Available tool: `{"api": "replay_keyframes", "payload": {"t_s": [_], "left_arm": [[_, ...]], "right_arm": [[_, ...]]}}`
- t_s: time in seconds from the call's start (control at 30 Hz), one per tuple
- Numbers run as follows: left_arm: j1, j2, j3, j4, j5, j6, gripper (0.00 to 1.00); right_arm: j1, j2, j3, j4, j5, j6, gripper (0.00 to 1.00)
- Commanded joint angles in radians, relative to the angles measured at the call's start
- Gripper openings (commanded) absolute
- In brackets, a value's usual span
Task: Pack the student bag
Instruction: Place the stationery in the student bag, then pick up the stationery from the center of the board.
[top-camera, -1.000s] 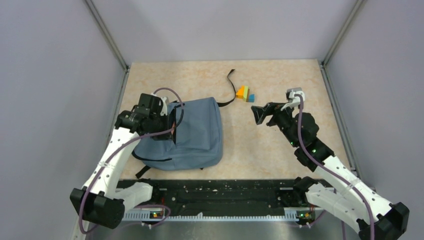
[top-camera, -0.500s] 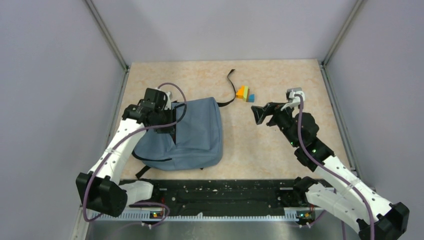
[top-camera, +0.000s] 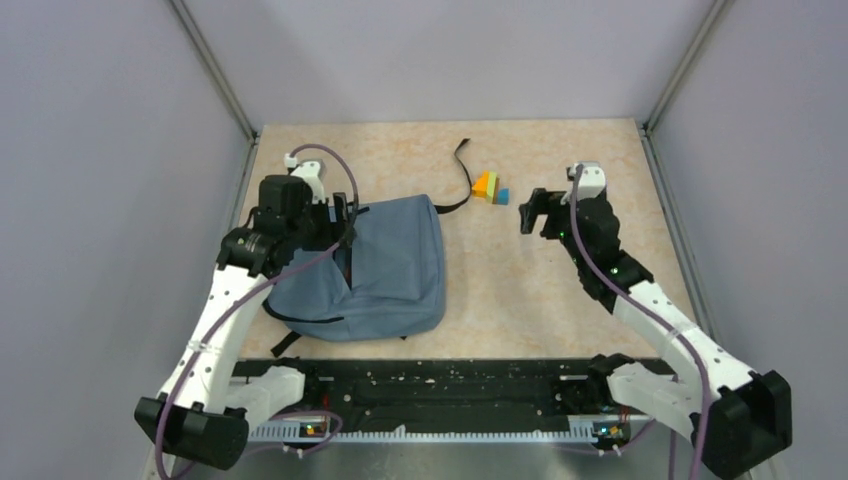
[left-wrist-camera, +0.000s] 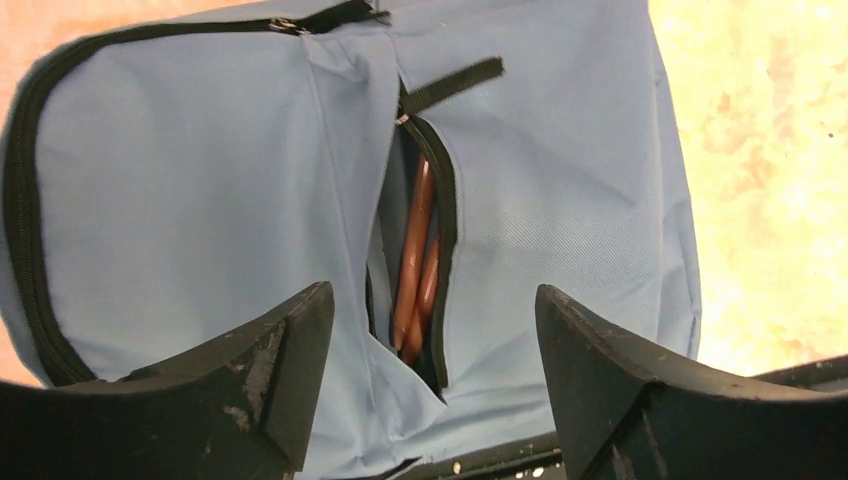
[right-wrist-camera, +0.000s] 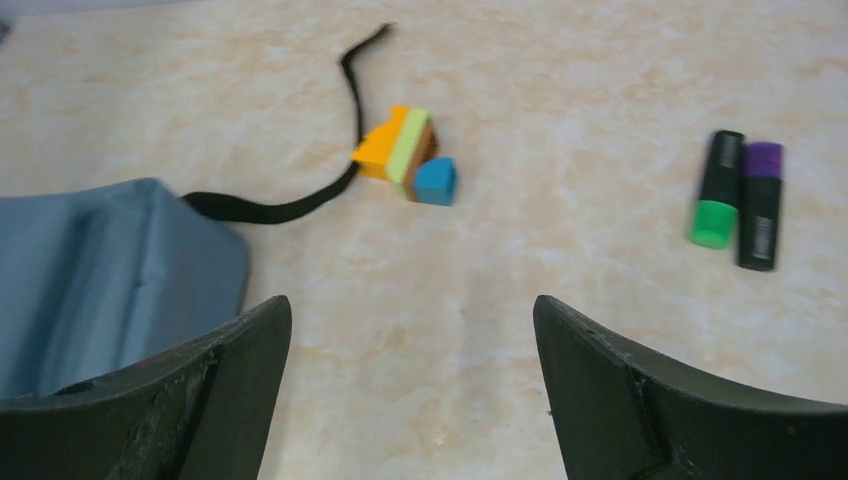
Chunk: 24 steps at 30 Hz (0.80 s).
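The student bag (top-camera: 395, 265) is a dusty-blue backpack lying flat at the left of the table. Its narrow pocket (left-wrist-camera: 425, 200) gapes open, and two orange-brown pencils (left-wrist-camera: 413, 250) lie inside it. My left gripper (top-camera: 343, 222) hovers over the bag's left part, above that pocket. It is open (left-wrist-camera: 430, 295) and holds nothing. My right gripper (top-camera: 530, 210) hangs open (right-wrist-camera: 412, 300) above bare table right of the bag (right-wrist-camera: 100, 280). A stack of coloured erasers (top-camera: 490, 187) (right-wrist-camera: 408, 158) lies just beyond it.
A green marker (right-wrist-camera: 716, 190) and a purple marker (right-wrist-camera: 760, 205) lie side by side to the right of the erasers. The bag's black strap (top-camera: 462, 170) (right-wrist-camera: 300, 205) trails across the table toward the erasers. Grey walls close in the table on three sides.
My left gripper has opened and pulled back a little from the bag's pocket, leaving the pencils inside. My right arm has come down a little and turned, still above the bare table.
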<state>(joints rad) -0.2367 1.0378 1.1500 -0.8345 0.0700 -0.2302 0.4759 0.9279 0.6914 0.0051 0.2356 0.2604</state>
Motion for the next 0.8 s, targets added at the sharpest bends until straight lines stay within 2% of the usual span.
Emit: {"api": "replay_keyframes", "payload": {"t_s": [0.0, 0.1, 0.23, 0.43, 0.63, 0.77], "left_arm": [[0.025, 0.056, -0.001, 0.093, -0.01, 0.004, 0.8], [0.027, 0.043, -0.051, 0.144, -0.032, -0.015, 0.8], [0.029, -0.029, -0.203, 0.313, -0.115, -0.04, 0.81], [0.037, -0.068, -0.228, 0.303, -0.138, 0.002, 0.82], [0.037, -0.133, -0.26, 0.322, -0.132, 0.0, 0.82], [0.037, -0.135, -0.266, 0.319, -0.112, -0.001, 0.82]], "right_arm": [[-0.186, 0.141, 0.112, -0.056, -0.095, -0.03, 0.88], [-0.311, 0.281, 0.19, -0.084, -0.133, -0.046, 0.83], [-0.422, 0.457, 0.295, -0.101, -0.129, -0.067, 0.78], [-0.462, 0.721, 0.476, -0.144, -0.038, -0.106, 0.72], [-0.515, 0.947, 0.641, -0.221, -0.045, -0.122, 0.66], [-0.549, 1.033, 0.716, -0.27, -0.059, -0.136, 0.63]]}}
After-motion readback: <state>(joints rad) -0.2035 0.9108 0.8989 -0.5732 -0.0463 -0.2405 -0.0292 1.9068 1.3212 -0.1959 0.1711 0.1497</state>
